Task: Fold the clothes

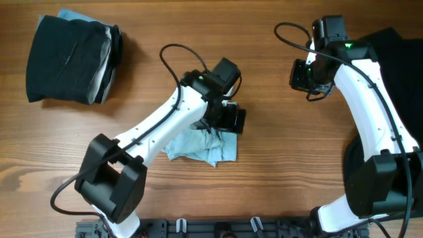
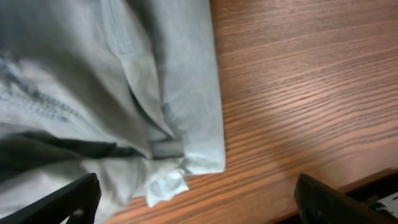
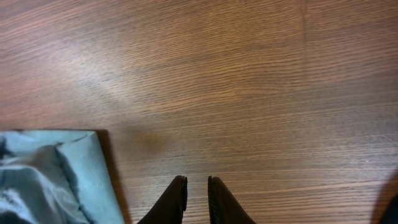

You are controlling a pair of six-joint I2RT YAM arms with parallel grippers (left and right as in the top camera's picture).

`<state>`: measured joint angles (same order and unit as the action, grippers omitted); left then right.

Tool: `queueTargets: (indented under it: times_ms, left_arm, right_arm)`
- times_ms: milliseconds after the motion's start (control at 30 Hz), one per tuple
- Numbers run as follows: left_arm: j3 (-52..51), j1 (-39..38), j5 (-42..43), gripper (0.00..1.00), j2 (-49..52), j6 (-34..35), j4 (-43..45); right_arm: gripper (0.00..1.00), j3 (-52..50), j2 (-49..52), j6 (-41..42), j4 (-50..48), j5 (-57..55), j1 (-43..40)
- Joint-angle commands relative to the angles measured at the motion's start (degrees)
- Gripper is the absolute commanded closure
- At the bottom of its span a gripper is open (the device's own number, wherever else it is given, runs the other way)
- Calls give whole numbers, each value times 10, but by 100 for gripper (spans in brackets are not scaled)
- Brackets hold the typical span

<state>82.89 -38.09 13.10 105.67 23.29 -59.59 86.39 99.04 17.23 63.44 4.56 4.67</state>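
Observation:
The pale light-blue T-shirt (image 1: 198, 147) lies crumpled in a small heap at the table's middle. It fills the upper left of the left wrist view (image 2: 124, 81), with a pale corner of the cloth sticking out at its edge. My left gripper (image 1: 228, 119) hovers over the heap's upper right edge, its jaws (image 2: 199, 202) wide open and empty. My right gripper (image 1: 303, 76) is at the upper right above bare wood, apart from the shirt. Its fingers (image 3: 197, 186) are almost together with nothing between them. A corner of the shirt shows at the lower left of the right wrist view (image 3: 56, 177).
A stack of folded black and grey garments (image 1: 66, 59) sits at the far left, with a bit of light-blue cloth beneath it. A black garment (image 1: 396, 53) lies at the right edge, partly under my right arm. The table's front edge shows in the left wrist view (image 2: 373, 180).

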Motion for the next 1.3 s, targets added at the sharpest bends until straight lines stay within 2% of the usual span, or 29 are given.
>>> queueTargets:
  times_ms: [0,100,233,300,367,433,467,500,533,600,700,833,967,1100,1233,1267]
  left_arm:
    - [66,32,-35,0,-19,16,-57]
    - [116,72,-84,0,-41,11,-122]
    - [132,147,-133,0,-75,-5,-171]
    - [132,198,-136,9,-87,-6,-184]
    - [132,245,-134,29,-96,-6,-191]
    - [132,305,-112,64,-104,-8,-194]
    - [132,328,-93,73,-106,-22,-194]
    - [132,351,-72,86,-107,-39,-193]
    - [132,371,-53,89,-109,-52,-193]
    - [132,412,-28,91,-110,-69,-194]
    - [132,462,-4,91,-111,-89,-194]
    - [132,497,15,91,-112,-109,-200]
    - [132,504,14,90,-112,-118,-200]
    - [132,504,14,88,-112,-126,-194]
    - [131,504,14,87,-112,-126,-187]
    - [131,504,14,86,-112,-126,-185]
  right_arm:
    - [83,1,1,-48,0,51,0]
    - [81,1,1,-114,5,141,1]
    - [70,1,1,-196,16,253,34]
    - [68,1,1,-210,12,262,71]
    - [66,-4,1,-214,-9,261,115]
    - [61,-15,2,-211,-50,261,177]
    - [59,-20,5,-204,-71,251,204]
    - [49,-24,10,-186,-92,228,234]
    - [42,-25,16,-169,-109,200,259]
    - [29,-25,36,-158,-139,157,310]
    - [25,-25,69,-158,-177,107,360]
    - [26,-25,116,-157,-198,44,392]
    - [36,-25,135,-158,-166,44,392]
    - [44,-25,135,-162,-177,77,392]
    - [62,-25,135,-181,-198,177,394]
    - [69,-25,135,-195,-202,208,394]
